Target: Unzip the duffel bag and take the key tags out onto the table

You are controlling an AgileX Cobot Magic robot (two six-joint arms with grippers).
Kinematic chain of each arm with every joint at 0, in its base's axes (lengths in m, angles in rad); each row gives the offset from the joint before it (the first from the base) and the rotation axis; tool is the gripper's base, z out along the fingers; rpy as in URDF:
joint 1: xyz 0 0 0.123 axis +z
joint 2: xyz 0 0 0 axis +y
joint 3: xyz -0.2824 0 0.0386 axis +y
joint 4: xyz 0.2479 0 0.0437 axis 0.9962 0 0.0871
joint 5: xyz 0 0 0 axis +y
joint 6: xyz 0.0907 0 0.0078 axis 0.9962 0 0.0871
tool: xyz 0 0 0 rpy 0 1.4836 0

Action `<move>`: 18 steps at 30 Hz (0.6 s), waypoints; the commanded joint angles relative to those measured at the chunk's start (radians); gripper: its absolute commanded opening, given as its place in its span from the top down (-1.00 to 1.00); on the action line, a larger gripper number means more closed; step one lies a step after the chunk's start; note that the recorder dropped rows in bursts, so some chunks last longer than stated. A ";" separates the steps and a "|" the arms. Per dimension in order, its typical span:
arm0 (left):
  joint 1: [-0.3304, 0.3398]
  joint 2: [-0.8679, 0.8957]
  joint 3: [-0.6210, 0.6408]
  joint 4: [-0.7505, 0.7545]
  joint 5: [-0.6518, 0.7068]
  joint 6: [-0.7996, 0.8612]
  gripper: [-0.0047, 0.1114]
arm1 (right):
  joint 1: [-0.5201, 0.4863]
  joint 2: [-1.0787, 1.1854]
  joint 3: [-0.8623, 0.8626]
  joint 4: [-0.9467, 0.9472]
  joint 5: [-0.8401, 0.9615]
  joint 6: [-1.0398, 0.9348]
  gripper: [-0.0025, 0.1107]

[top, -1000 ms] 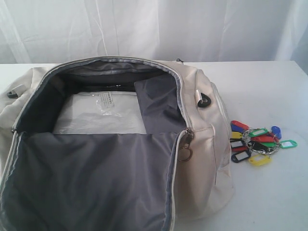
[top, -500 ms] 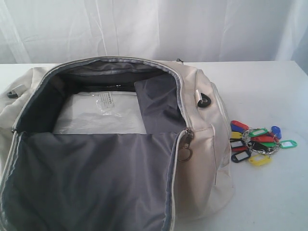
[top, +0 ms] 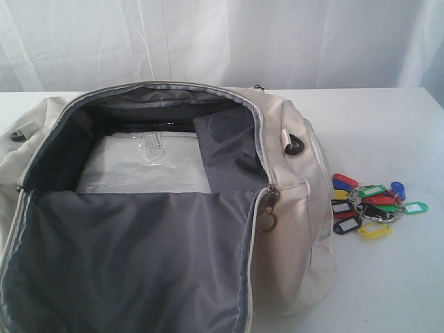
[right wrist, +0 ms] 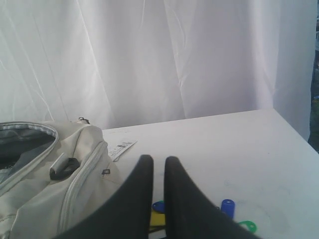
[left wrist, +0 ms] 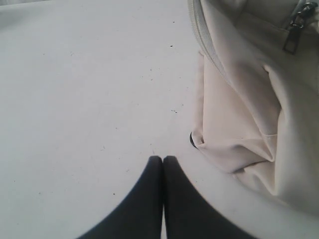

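The cream duffel bag (top: 298, 229) lies unzipped on the table (top: 374, 132), its dark grey lining showing. The key tags (top: 371, 206) lie in a coloured bunch on the table to the right of the bag. Neither gripper appears in the exterior view. My left gripper (left wrist: 163, 158) is shut and empty, hovering over bare table beside one end of the bag (left wrist: 239, 114). My right gripper (right wrist: 158, 159) has its fingers almost together with nothing between them. It hangs short of the key tags (right wrist: 227, 207), higher than they lie, with the bag (right wrist: 50, 199) to one side.
A white flat packet (top: 146, 166) lies inside the bag. A metal ring pull (top: 267, 220) hangs at the zipper's end, and a black buckle (top: 297, 144) sits on the bag's right side. A paper label (right wrist: 121, 148) lies by the bag. A white curtain (top: 222, 41) hangs behind the table.
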 commanded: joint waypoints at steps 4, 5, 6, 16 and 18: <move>0.003 -0.005 0.005 -0.017 -0.023 -0.002 0.86 | -0.003 -0.004 0.006 0.001 0.003 0.004 0.80; 0.003 -0.005 0.005 -0.017 -0.025 -0.002 0.86 | -0.003 -0.004 0.006 0.001 0.003 0.004 0.80; 0.003 -0.005 0.005 -0.017 -0.025 -0.002 0.86 | -0.003 -0.004 0.006 0.001 0.003 0.004 0.80; 0.003 -0.005 0.005 -0.008 -0.025 -0.002 0.86 | -0.003 -0.004 0.006 0.001 0.003 0.004 0.80; 0.003 -0.005 0.005 -0.008 -0.025 -0.002 0.86 | -0.003 -0.004 0.006 0.001 0.003 0.004 0.80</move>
